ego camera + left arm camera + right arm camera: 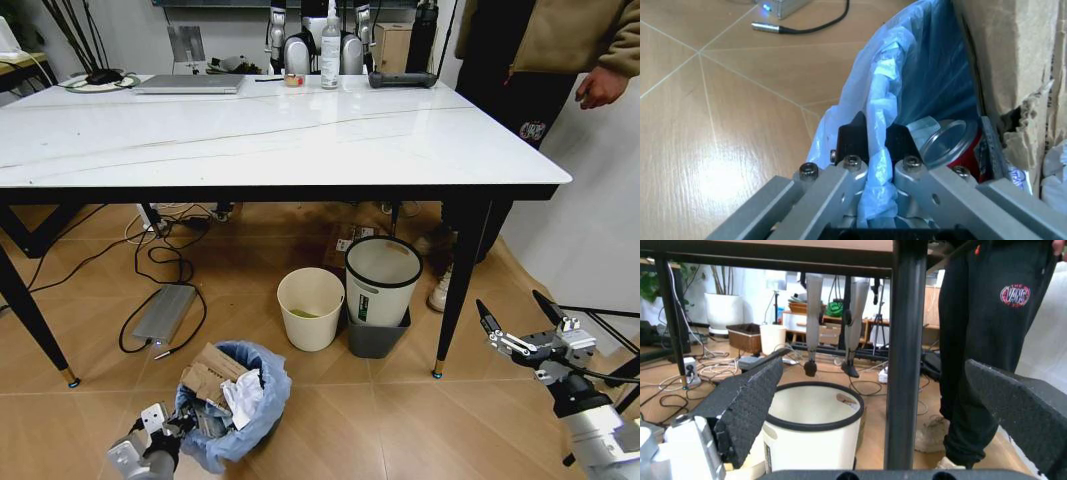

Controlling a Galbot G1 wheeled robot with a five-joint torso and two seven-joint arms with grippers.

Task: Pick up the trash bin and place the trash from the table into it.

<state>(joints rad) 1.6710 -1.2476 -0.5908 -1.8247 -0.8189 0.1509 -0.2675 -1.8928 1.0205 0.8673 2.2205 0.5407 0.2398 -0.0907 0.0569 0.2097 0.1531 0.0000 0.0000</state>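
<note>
The trash bin point(240, 410), lined with a crinkled light-blue bag, stands on the floor in front of the table point(300, 135). Trash lies inside it: torn brown cardboard point(213, 372), white crumpled paper point(243, 396) and a crushed red can point(959, 150). My left gripper point(165, 428) is at the bin's near-left rim. In the left wrist view the left gripper point(873, 136) is shut on the bag-covered rim point(873, 90). My right gripper point(512, 308) hangs open and holds nothing, low at the right beside the table's front right leg point(455, 290).
Under the table stand a cream bucket point(311, 306) and a white bin with black rim point(382, 275). A power brick with cables point(165, 312) lies on the floor to the left. A grey laptop point(190, 84) and spray bottle point(330, 45) sit at the tabletop's far edge. A person point(560, 50) stands at the far right.
</note>
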